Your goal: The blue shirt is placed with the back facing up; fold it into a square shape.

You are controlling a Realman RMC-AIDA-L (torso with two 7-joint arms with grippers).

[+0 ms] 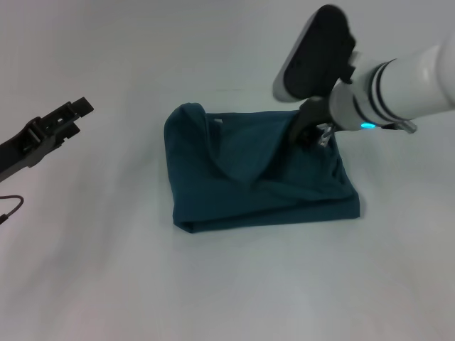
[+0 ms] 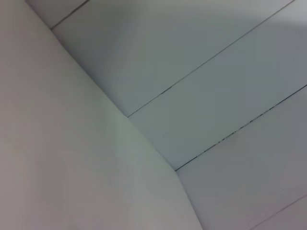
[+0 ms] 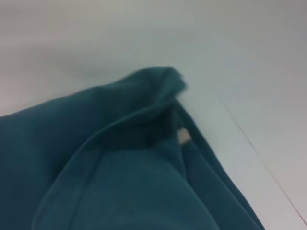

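Blue shirt lies near the middle of the pale surface, already folded down into a compact, roughly rectangular bundle. Its near edge and right side look thick, with several layers stacked. The far-left corner stands up in a rounded hump, and a loose flap drapes diagonally from the far edge toward the middle of the bundle, leaving a crease across the top. A small pale tag shows near the far edge, just beside the hump.

Right claw is down at the far-right corner of the shirt, touching the fabric where the flap begins. Its tips are dark against dark cloth and partly covered by the wrist housing; the claw is nearly shut, but cannot tell whether it has hold of the fabric. A lit cyan indicator shows on the right wrist.

Right wrist view: the shirt fills the lower part of the picture, with the raised hump at the fold's peak and the pale tag tucked beside a hem. No fingers visible here.

Left claw hangs well left of the shirt, above the bare surface, apart from everything, its two fingers parted and empty.

Left wrist view: only pale panels with thin dark seams.
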